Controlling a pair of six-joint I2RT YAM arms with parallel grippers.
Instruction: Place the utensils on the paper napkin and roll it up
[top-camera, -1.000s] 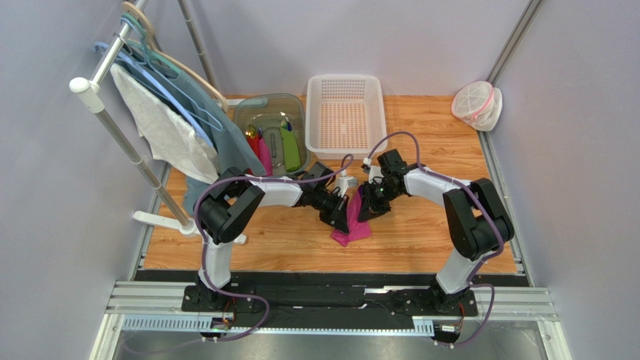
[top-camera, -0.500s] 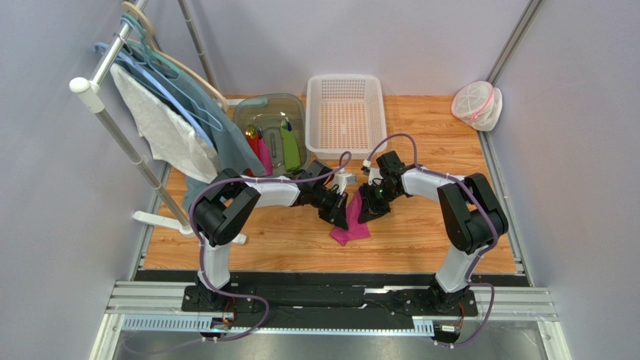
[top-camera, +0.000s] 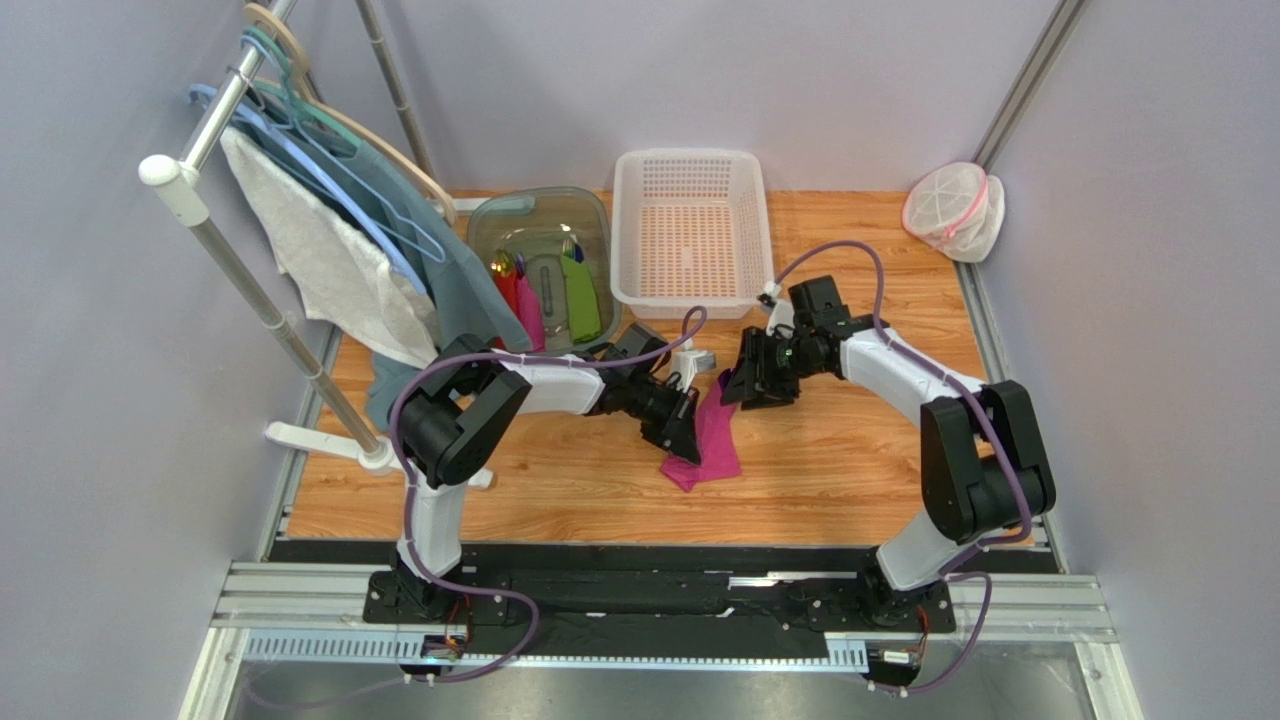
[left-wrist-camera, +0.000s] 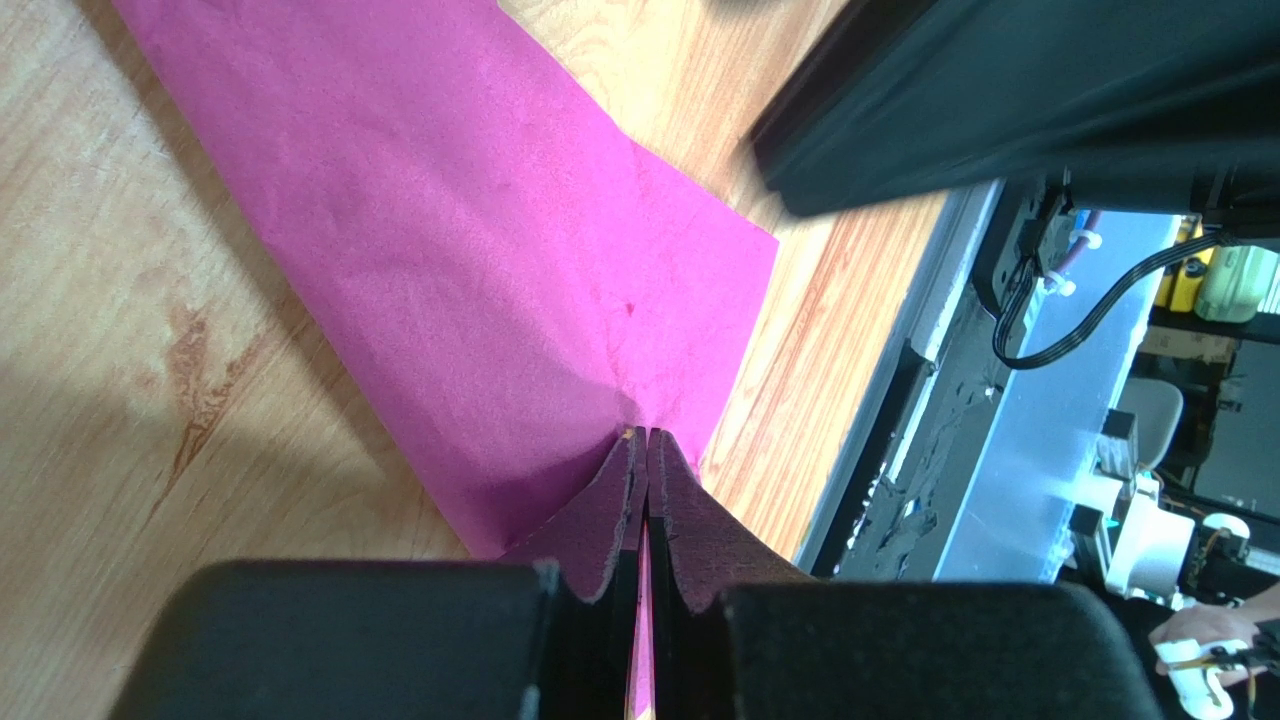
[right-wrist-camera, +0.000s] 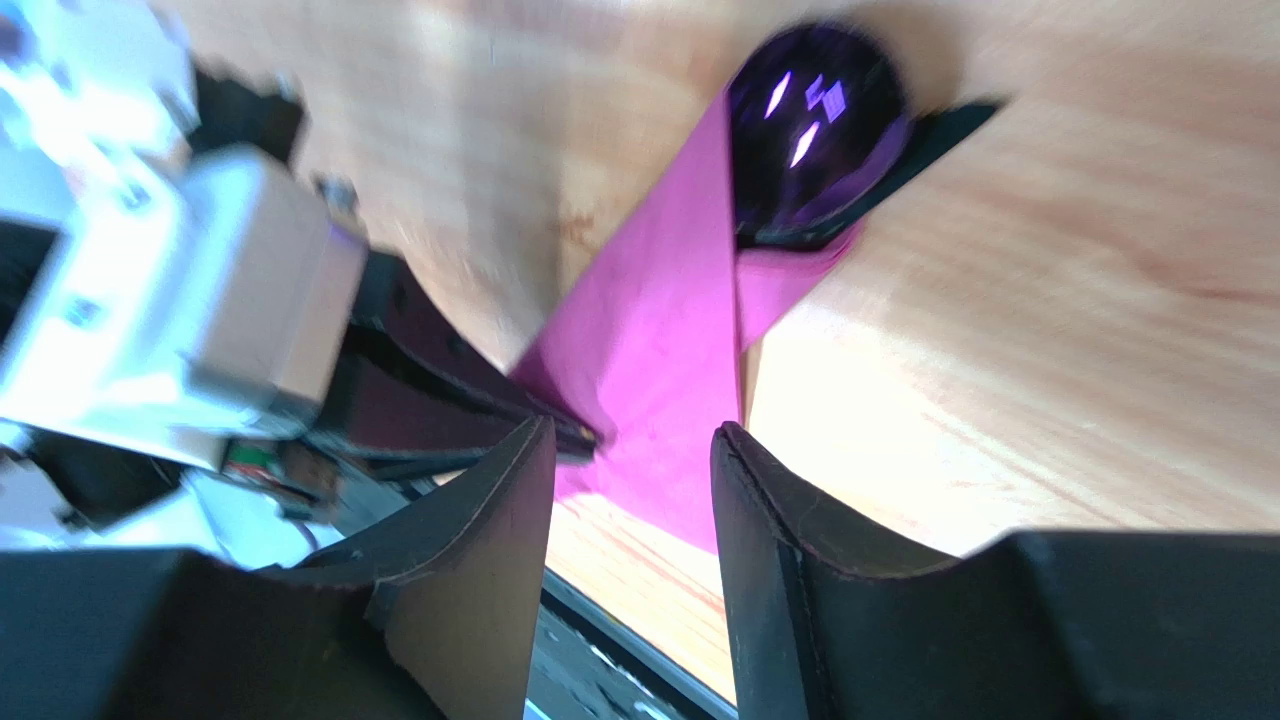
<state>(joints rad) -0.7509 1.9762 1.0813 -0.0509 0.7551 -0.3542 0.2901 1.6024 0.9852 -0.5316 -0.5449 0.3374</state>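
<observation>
White links and bulky black joints form the left arm (top-camera: 556, 387) and right arm (top-camera: 899, 375); purple cables (top-camera: 836, 248) loop along them.

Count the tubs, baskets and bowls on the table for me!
2: a greenish tub at the back, left of middle; a white basket right beside it. Nothing seems to hide another.

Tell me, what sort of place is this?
Probably a robot test booth, not a home: plain grey panels wall in a wooden table, a left arm and right arm are bolted at its near edge, and household props, a white basket and a clothes rack, stand around them.
</observation>
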